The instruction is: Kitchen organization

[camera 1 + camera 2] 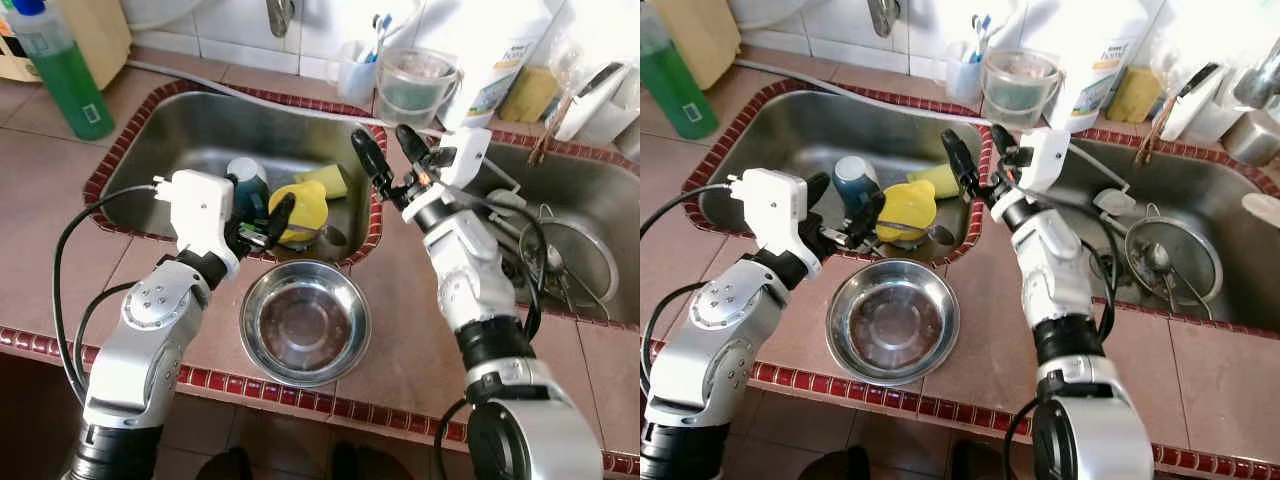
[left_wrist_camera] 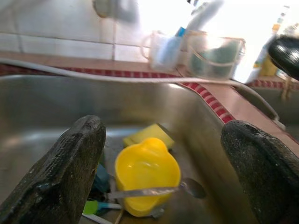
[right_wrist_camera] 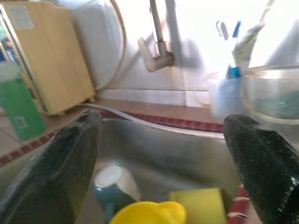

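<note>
A tiled surface [image 1: 400, 340] carries two steel sinks, and a steel bowl [image 1: 304, 322] sits upright on it at the near edge, just in front of the left sink [image 1: 190, 130]. The left claw [image 1: 257, 226] hangs over the near rim of that sink with its two black fingers spread wide and nothing between them; the bowl lies just below and toward the robot from it, apart from the fingers. Straight ahead of the left claw, down in the basin, a yellow cup [image 2: 146, 173] lies tilted with a metal spoon [image 2: 154, 190] across its mouth, a yellow sponge [image 2: 148, 135] just behind it and a teal mug [image 1: 245, 181] beside it on the robot's left. The right claw [image 1: 388, 152] is raised over the tiled strip between the two sinks, fingers also parted wide and holding nothing, pointing toward the back wall; the yellow cup and sponge lie below and to its left, the bowl well behind it toward the robot. Beyond the right claw stand a clear plastic container [image 1: 413, 84] and a small cup with toothbrushes [image 1: 358, 66]. The right sink [image 1: 590, 200] holds a strainer and utensils, partly hidden by the arm. A green bottle [image 1: 62, 70] stands at the far left of the surface.
</note>
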